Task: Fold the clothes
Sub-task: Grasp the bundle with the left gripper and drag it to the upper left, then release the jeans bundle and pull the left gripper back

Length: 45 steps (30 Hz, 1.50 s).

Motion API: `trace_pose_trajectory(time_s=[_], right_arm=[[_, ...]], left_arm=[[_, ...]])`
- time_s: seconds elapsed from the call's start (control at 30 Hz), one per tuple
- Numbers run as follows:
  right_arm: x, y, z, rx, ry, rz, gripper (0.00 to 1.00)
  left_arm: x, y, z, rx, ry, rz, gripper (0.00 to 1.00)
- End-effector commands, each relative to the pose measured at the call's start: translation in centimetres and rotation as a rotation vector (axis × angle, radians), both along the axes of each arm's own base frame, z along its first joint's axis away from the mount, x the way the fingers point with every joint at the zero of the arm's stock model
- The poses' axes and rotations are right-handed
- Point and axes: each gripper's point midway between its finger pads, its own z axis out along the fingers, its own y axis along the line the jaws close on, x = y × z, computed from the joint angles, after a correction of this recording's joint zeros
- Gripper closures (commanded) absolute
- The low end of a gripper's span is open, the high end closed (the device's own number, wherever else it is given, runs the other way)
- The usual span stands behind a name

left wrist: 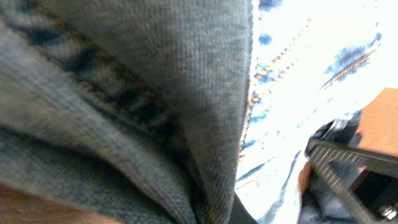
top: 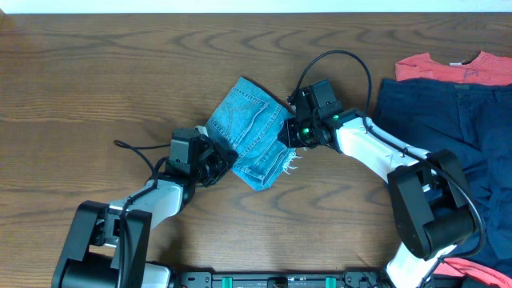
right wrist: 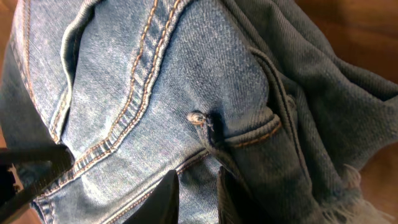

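Note:
The light-blue denim jeans (top: 252, 132) lie folded into a small bundle in the middle of the table, back pocket up and frayed hem toward the front. My left gripper (top: 222, 166) is at the bundle's left edge. Denim (left wrist: 124, 93) fills the left wrist view and hides most of the jaws; a fold of it runs down into them. My right gripper (top: 290, 134) is at the bundle's right edge. In the right wrist view its fingers (right wrist: 198, 199) are close together with denim (right wrist: 155, 74) showing between them.
A dark navy garment (top: 448, 112) is spread at the right side of the table on top of a coral-red T-shirt (top: 456, 70). More coral fabric (top: 466, 268) shows at the front right corner. The wooden table (top: 96, 72) extends to the left.

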Motion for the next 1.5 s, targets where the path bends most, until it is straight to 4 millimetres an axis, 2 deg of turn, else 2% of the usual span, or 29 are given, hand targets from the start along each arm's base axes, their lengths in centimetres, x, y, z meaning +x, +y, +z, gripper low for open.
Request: trace_pose_trajectory(time_s=[0.0, 0.07, 0.13, 0.27, 0.33, 0.43, 0.53, 0.6, 0.67, 0.7, 0.8, 0.97, 1.03, 1.13, 1.23, 1.27, 1.3, 1.33, 1.4, 1.43, 1.47], right_arm=[[0.2, -0.9, 0.8, -0.014, -0.009, -0.024, 0.81], [0.3, -0.8, 2.8, 0.000, -0.050, -0.015, 0.82], [0.4, -0.8, 5.0, 0.018, -0.094, -0.015, 0.81], [0.5, -1.0, 10.0, 0.065, -0.209, -0.019, 0.78], [0.4, -1.1, 12.2, 0.087, -0.260, -0.021, 0.78], [0.0, -1.3, 14.5, 0.108, -0.308, -0.023, 0.78], [-0.4, -1.5, 15.8, 0.119, -0.332, -0.023, 0.78], [-0.6, -1.5, 16.1, 0.121, -0.337, -0.023, 0.78], [-0.6, -1.6, 16.1, 0.121, -0.336, -0.023, 0.78], [-0.7, -1.6, 16.1, 0.119, -0.333, -0.023, 0.78], [-0.7, -1.7, 15.9, 0.113, -0.327, -0.025, 0.78], [-0.9, -1.8, 15.7, 0.106, -0.318, -0.027, 0.78], [-1.0, -1.9, 15.6, 0.102, -0.309, -0.027, 0.78], [-1.3, -2.0, 15.3, 0.094, -0.292, -0.027, 0.79], [-1.5, -2.1, 15.1, 0.090, -0.284, -0.026, 0.79], [-1.5, -2.1, 15.1, 0.089, -0.285, -0.024, 0.78], [-1.4, -2.1, 15.1, 0.088, -0.287, -0.024, 0.78], [-1.4, -2.1, 15.1, 0.086, -0.288, -0.027, 0.78], [-1.3, -2.3, 15.0, 0.074, -0.291, -0.035, 0.78], [-1.3, -2.3, 15.0, 0.074, -0.291, -0.035, 0.78], [-1.3, -2.3, 15.0, 0.075, -0.291, -0.035, 0.78]], left_arm=[[-2.3, 0.2, -1.4, 0.066, 0.001, -0.160, 0.94], [-2.5, -0.2, -0.4, 0.025, -0.010, -0.213, 0.94], [-1.7, -0.7, 1.8, -0.056, -0.053, -0.242, 0.94], [1.7, 0.2, 8.2, -0.190, -0.186, -0.216, 0.93], [3.9, 1.7, 11.9, -0.221, -0.272, -0.178, 0.94], [6.6, 5.0, 15.8, -0.207, -0.372, -0.092, 0.94], [8.7, 9.2, 17.9, -0.165, -0.438, 0.011, 0.94], [9.6, 12.6, 17.7, -0.115, -0.445, 0.114, 0.94], [10.1, 15.8, 16.7, -0.064, -0.437, 0.197, 0.94], [10.2, 17.5, 15.8, -0.036, -0.426, 0.237, 0.94], [10.3, 21.0, 12.8, 0.008, -0.377, 0.300, 0.94], [9.6, 25.3, 6.7, 0.017, -0.232, 0.412, 0.94], [9.0, 26.4, 5.1, 0.006, -0.189, 0.444, 0.94], [8.0, 28.0, 4.0, 0.012, -0.155, 0.479, 0.94], [7.5, 29.5, 4.3, 0.019, -0.163, 0.517, 0.92], [7.3, 29.9, 4.3, 0.021, -0.164, 0.527, 0.90], [7.2, 30.2, 4.4, 0.019, -0.165, 0.534, 0.78], [7.1, 30.3, 4.4, 0.014, -0.167, 0.534, 0.71], [7.1, 29.8, 4.7, -0.021, -0.175, 0.515, 0.44], [7.0, 29.4, 4.9, -0.043, -0.177, 0.502, 0.25], [6.8, 28.8, 5.0, -0.077, -0.168, 0.485, 0.19]])
